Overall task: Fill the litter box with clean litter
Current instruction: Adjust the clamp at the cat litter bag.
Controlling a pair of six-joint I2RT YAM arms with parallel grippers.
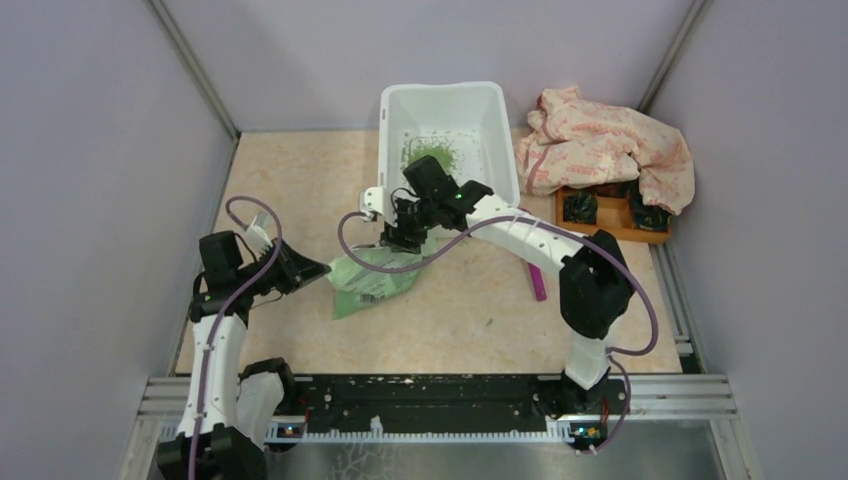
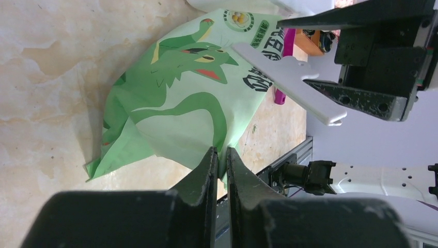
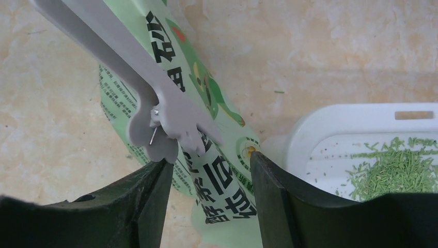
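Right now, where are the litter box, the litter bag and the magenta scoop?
litter box (image 1: 445,105): top external view, bare back wall.
litter bag (image 2: 175,103): left wrist view, printed front face.
magenta scoop (image 1: 538,283): top external view, its handle.

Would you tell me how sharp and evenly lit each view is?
Top external view: soft, even light, everything sharp. Left wrist view: the bag is crisp and casts a soft shadow on the table; the left hand is dark and slightly soft. Right wrist view: the clean litter and bag print are sharp; the right hand is underexposed.
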